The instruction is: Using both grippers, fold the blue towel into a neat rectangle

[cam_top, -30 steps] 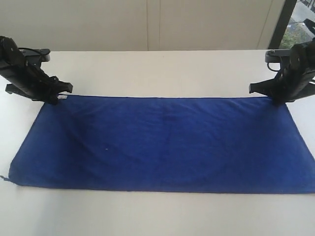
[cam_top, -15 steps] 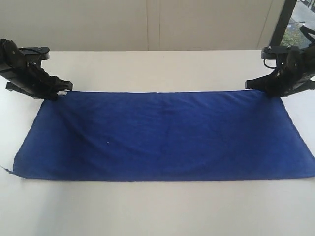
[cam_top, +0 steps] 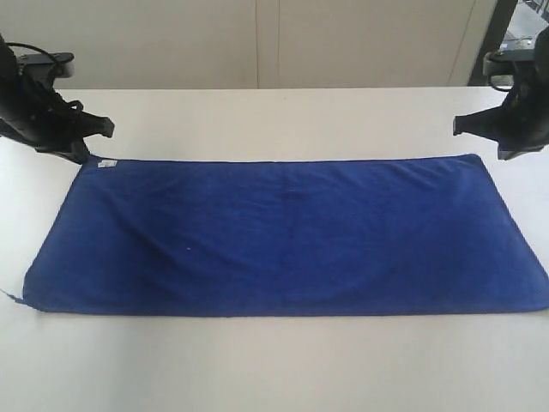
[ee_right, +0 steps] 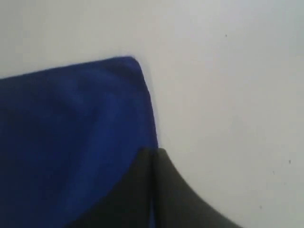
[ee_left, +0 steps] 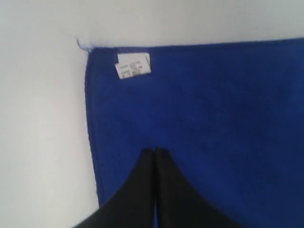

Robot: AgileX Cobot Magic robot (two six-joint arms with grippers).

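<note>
Your left tool (ee_left: 155, 149) and right tool (ee_right: 154, 151), both pinched shut and empty, hover over one corner each of the blue towel (cam_top: 283, 232) lying flat on the table (cam_top: 274, 112) beneath them, rising away after shifting it.

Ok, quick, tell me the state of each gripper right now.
Left gripper: shut, holding nothing, above a corner of the blue towel.
Right gripper: shut, holding nothing, above the towel's edge near another corner.

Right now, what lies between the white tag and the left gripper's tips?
Only blue towel cloth; the left wrist view shows it between the white tag and the shut left gripper.
</note>
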